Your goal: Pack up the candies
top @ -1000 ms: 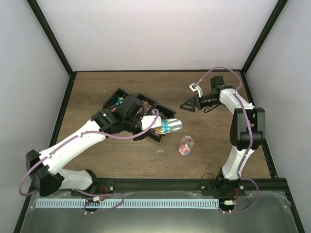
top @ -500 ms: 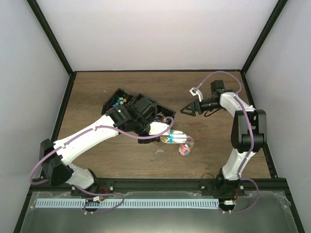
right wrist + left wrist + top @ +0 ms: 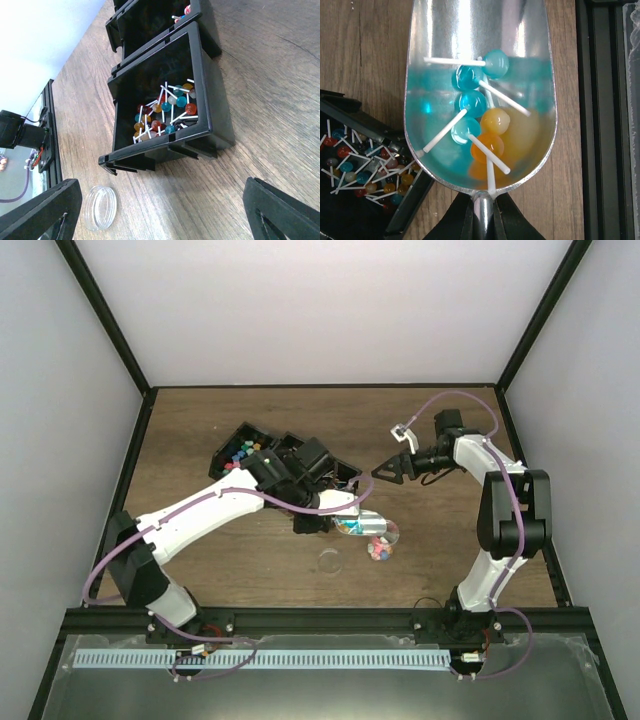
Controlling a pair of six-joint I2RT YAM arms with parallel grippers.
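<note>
My left gripper is shut on the handle of a silver metal scoop. The scoop holds several candies, blue and orange lollipops with white sticks. In the top view the scoop is held by the left gripper, with its tip at the small clear jar. The jar has pink and red candies inside. More lollipops lie in a black bin. My right gripper is open and empty, and in the top view it hovers right of the bins.
A row of black bins stands left of centre, the far-left one holding bright cube-like sweets. The clear jar lid lies on the wood just left of the jar, and also shows in the right wrist view.
My left arm has carried the loaded scoop slightly rightward and nearer. My right gripper has drifted slightly nearer.
</note>
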